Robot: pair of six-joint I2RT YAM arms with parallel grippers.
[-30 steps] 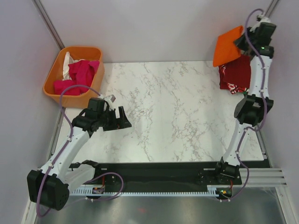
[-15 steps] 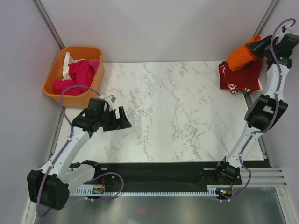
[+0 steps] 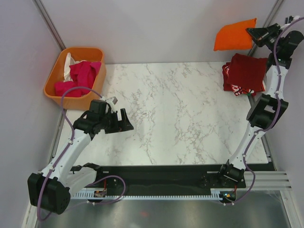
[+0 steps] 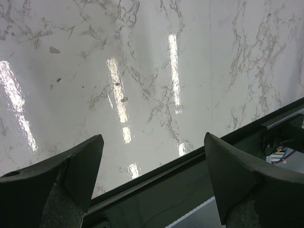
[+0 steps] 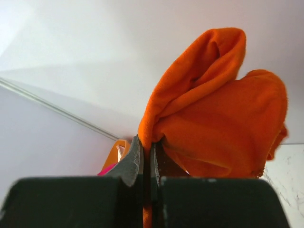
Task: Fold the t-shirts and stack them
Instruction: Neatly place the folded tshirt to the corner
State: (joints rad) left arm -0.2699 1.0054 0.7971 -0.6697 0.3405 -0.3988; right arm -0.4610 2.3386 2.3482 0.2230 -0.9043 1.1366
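Bright, even overhead light; glare streaks on the glossy table [image 4: 142, 71]; near gripper parts blurred.

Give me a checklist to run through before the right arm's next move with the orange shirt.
1. Grip: ok, right hand is shut on a fold of the orange t-shirt.
2. Clear of the table: ok, it is held in the air near the back wall.
3. Neatly folded: not ok, it is bunched in the wrist view.
4. Stack free to receive it: ok, nothing lies on the dark red t-shirt.
5. Other arm out of the way: ok, left hand is open and empty over bare marble.
6. Basket emptied: not ok, magenta t-shirts lie inside.
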